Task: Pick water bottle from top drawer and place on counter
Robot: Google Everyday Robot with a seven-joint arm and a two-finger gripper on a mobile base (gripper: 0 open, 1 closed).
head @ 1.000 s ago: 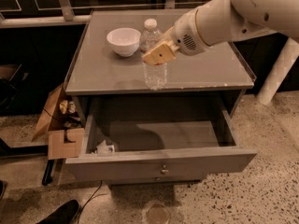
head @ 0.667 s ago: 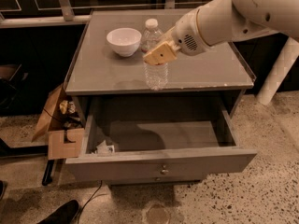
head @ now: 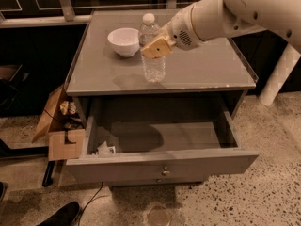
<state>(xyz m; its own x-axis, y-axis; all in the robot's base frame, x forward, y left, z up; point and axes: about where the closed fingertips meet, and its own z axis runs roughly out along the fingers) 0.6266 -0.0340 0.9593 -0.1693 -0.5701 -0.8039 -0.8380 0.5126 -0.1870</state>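
The water bottle [head: 154, 68] is held upright just above the counter [head: 207, 65], near its middle and just right of a white bowl [head: 124, 40]. My gripper [head: 151, 45] reaches in from the upper right and is shut on the bottle's upper part, with one tan finger pad [head: 157, 47] showing in front of it. The bottle's base hangs a little above the counter top. The top drawer [head: 162, 164] is pulled fully open below the counter's front edge, with its knob facing me.
A crumpled white scrap [head: 104, 149] lies in the drawer's front left corner. An open cardboard box [head: 56, 126] stands on the floor to the cabinet's left. A white post [head: 277, 79] stands at the right. A dark shoe [head: 56, 215] shows at bottom left.
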